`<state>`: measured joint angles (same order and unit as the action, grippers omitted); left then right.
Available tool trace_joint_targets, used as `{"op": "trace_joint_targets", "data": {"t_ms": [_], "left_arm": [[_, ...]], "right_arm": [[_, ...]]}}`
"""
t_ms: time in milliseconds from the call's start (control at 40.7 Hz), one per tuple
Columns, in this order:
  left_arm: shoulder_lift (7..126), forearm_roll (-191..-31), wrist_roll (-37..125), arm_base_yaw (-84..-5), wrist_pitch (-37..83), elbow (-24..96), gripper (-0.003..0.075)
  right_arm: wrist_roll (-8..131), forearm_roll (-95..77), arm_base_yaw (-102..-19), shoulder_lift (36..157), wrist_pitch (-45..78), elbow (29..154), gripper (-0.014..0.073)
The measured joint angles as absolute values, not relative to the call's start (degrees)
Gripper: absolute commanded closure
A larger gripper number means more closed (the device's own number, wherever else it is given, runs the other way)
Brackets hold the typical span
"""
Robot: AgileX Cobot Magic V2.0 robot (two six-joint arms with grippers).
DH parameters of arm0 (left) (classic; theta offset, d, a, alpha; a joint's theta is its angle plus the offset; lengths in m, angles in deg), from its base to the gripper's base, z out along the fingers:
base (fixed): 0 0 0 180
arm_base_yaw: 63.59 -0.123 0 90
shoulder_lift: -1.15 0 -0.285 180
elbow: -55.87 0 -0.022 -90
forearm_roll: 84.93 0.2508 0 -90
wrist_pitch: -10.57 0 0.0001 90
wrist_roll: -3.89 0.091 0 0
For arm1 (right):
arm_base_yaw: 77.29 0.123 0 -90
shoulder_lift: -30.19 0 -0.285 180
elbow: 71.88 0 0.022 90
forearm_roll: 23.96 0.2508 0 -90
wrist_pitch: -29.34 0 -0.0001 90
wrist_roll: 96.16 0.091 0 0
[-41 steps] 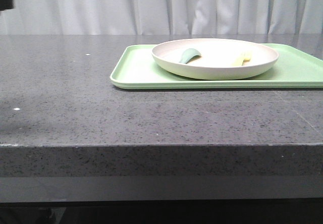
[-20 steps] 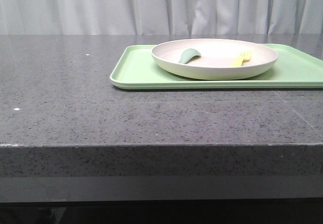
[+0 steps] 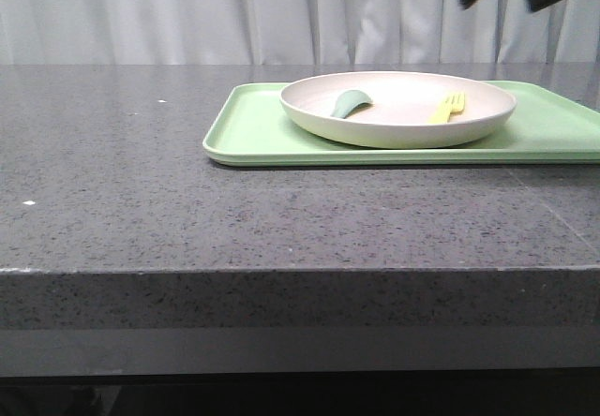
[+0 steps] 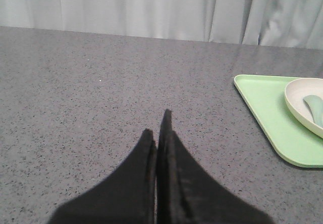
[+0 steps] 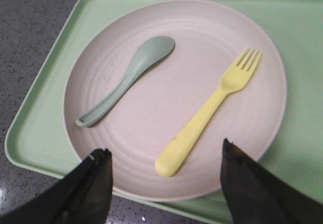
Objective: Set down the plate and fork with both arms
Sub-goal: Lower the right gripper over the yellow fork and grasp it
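Fork (image 5: 208,118) and grey-green spoon (image 5: 127,78) lie apart inside the plate (image 5: 151,133), which sits on the green tray (image 5: 40,118). Right gripper (image 5: 164,183) hangs above with jaws spread wide, likely lined up to take the fork. Left gripper (image 4: 159,133) hovers pinched together over bare counter (image 4: 75,82), well apart from the tray, seemingly waiting.
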<state>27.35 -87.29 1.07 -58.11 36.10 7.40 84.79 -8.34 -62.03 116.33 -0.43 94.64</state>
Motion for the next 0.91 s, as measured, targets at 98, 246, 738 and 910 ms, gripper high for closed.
{"op": "trace_joint_targets", "data": {"t_ms": [98,246,738,910], "left_arm": [[27.4,-87.3,1.1,-58.1,36.1,7.4,0.0738],[27.4,-87.3,1.1,-58.1,36.1,7.4,0.0738],[27.4,-87.3,1.1,-58.1,36.1,7.4,0.0738],[27.4,-87.3,1.1,-58.1,36.1,7.4,0.0738]], "right_arm": [[87.8,-8.2,-62.0,124.4,-7.0,102.3,0.0110],[91.7,-8.1,-62.3,133.2,-13.6,110.7,0.0110],[95.4,-8.4,-64.2,141.4,-14.5,113.9,0.0110],[95.5,-8.4,-64.2,142.2,-13.9,114.0,0.0110]]}}
